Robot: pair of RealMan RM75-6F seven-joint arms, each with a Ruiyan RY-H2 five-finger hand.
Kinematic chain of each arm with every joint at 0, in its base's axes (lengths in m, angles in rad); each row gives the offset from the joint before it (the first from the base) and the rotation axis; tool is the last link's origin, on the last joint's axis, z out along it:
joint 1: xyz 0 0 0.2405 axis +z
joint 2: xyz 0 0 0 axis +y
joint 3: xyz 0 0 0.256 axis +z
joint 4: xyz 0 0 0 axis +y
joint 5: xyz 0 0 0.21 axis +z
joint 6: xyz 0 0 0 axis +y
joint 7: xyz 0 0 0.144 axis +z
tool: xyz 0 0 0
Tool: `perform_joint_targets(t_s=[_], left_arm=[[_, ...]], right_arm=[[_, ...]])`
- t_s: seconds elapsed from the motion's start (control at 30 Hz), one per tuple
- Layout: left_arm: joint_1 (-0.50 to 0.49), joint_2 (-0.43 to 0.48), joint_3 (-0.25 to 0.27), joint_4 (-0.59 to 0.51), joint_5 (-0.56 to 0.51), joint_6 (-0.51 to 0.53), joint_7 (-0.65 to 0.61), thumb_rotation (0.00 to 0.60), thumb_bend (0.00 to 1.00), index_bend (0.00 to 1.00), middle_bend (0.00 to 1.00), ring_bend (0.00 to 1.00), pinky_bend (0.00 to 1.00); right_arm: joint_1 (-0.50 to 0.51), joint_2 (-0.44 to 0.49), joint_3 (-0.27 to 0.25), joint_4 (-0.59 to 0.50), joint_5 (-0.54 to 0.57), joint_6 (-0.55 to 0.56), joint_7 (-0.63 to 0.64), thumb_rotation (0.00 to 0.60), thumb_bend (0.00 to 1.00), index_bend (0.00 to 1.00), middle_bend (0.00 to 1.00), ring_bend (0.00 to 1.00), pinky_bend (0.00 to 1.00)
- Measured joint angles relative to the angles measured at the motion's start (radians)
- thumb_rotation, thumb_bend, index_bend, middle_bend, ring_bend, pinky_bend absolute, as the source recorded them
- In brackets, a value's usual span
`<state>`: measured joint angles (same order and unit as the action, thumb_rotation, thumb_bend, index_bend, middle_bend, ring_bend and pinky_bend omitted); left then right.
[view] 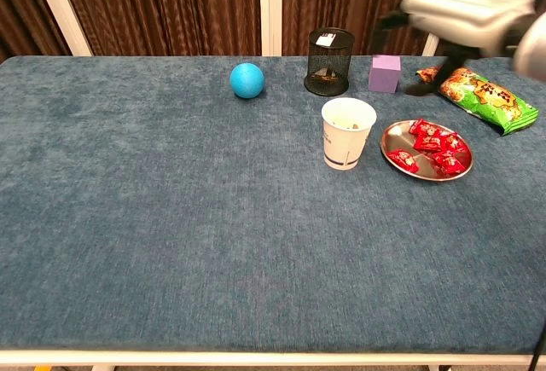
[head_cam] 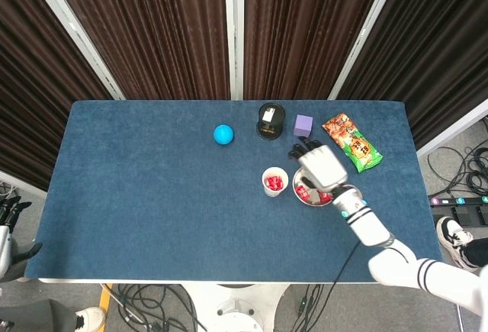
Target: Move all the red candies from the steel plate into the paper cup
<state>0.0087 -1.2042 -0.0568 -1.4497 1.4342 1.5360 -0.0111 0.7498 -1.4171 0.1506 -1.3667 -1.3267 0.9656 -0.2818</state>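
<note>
The white paper cup (head_cam: pixel 274 182) (view: pixel 348 133) stands mid-table with red candy showing inside it in the head view. Just to its right lies the steel plate (head_cam: pixel 313 204) (view: pixel 397 139) holding several red candies (head_cam: pixel 303 192) (view: pixel 437 143). My right hand (head_cam: pixel 321 166) (view: pixel 467 9) hovers high above the plate's far side, blurred in the chest view, fingers spread and nothing in it. My left hand (head_cam: pixel 8 229) hangs off the table's left edge, only partly in frame, fingers apart and empty.
Along the back stand a blue ball (head_cam: pixel 223 134) (view: pixel 246 80), a black mesh pen holder (head_cam: pixel 270 120) (view: pixel 330 62) and a purple cube (head_cam: pixel 303 125) (view: pixel 385 73). A green snack bag (head_cam: pixel 351 143) (view: pixel 482 94) lies behind the plate to the right.
</note>
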Motion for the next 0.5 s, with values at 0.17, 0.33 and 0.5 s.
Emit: perform_joint_targets(t_s=[0.17,0.33,0.5], left_arm=[[-0.006,-0.004,0.003,-0.004,0.007,-0.008,0.003,0.6,0.0,0.29,0.25,0.14,0.21],[-0.006,0.0,0.004,-0.009,0.005,-0.01,0.006,0.6,0.0,0.29,0.25,0.14,0.21],[-0.004,0.0,0.006,-0.01,0.001,-0.014,0.007,0.6,0.0,0.29,0.25,0.14,0.21]], right_arm=[[-0.028,0.015,-0.033,0.028,0.084,-0.061,-0.03,0.6,0.09,0.33,0.3,0.13,0.36],[-0.032,-0.024,-0.054,0.112,0.122,-0.119,-0.041,0.6,0.11,0.33,0.3,0.13,0.36],[-0.028,-0.08,-0.064,0.21,0.147,-0.165,-0.045,0.6,0.14,0.33,0.3,0.13,0.36]])
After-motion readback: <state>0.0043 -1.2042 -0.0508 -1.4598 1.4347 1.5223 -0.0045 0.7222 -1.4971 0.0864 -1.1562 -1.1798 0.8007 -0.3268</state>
